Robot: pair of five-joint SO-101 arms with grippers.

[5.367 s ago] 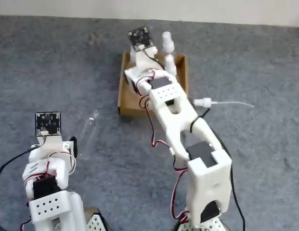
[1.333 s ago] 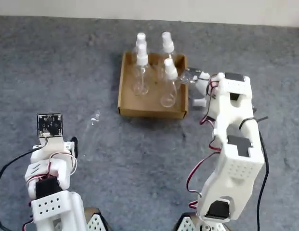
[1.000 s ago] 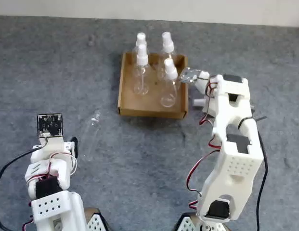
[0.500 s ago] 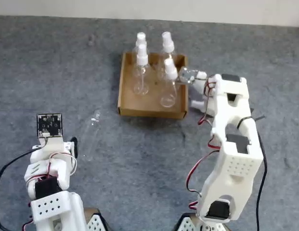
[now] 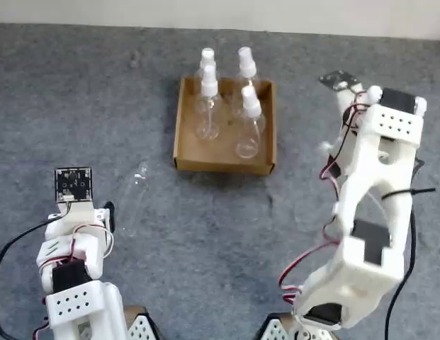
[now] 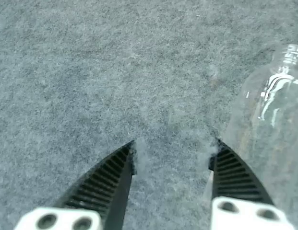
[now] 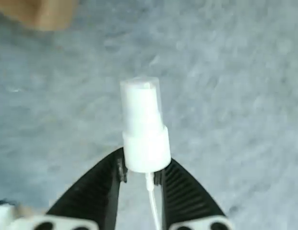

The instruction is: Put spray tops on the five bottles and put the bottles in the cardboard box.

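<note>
The cardboard box (image 5: 178, 145) holds several clear bottles (image 5: 207, 106) standing upright, each with a white spray top. One topless clear bottle (image 5: 132, 195) lies on the grey carpet left of the box. My left gripper (image 6: 173, 151) rests open just above the carpet, with that bottle (image 6: 268, 120) just outside one finger. My right gripper (image 7: 141, 167) is shut on a white spray top (image 7: 144, 124), whose thin tube (image 7: 151, 203) hangs between the fingers. The right arm (image 5: 379, 163) stands raised to the right of the box.
Grey carpet (image 5: 227, 234) covers the whole table, with open room in front of the box and between the arms. A corner of the cardboard box (image 7: 43, 12) shows in the right wrist view. The left arm (image 5: 71, 244) sits at the near left.
The right arm dropped beside the box's right edge, took the spray top lying there, then lifted and swung right. The box kept the same bottles over the last seconds. The left arm stayed still.
</note>
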